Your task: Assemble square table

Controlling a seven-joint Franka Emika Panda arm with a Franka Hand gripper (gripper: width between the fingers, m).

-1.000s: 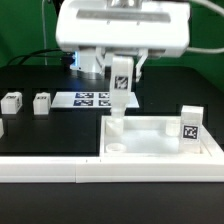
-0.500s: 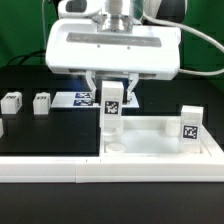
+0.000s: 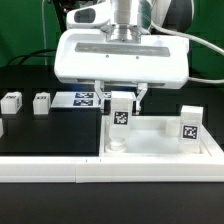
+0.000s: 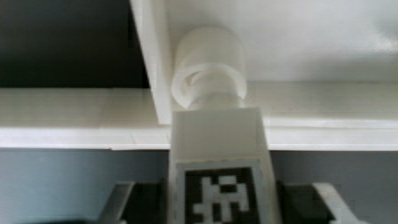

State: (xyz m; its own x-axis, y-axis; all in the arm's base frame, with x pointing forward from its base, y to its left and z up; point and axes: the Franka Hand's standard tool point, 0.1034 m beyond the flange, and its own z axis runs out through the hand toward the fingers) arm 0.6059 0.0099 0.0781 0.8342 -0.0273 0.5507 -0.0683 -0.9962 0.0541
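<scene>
The white square tabletop (image 3: 160, 140) lies on the black table at the exterior view's right, with one tagged leg (image 3: 190, 122) standing upright at its front right corner. My gripper (image 3: 121, 98) is shut on another white tagged leg (image 3: 120, 118) and holds it upright over the top's front left corner socket (image 3: 116, 146). In the wrist view the held leg (image 4: 219, 165) fills the middle between my dark fingers (image 4: 135, 200), and the round socket post (image 4: 206, 75) lies just beyond its end.
Two loose tagged legs (image 3: 12, 102) (image 3: 41, 103) lie at the exterior view's left. The marker board (image 3: 85, 98) lies behind my gripper. A long white border rail (image 3: 110, 168) runs along the front edge.
My gripper has come down with the leg, bringing it lower toward the top's front left corner.
</scene>
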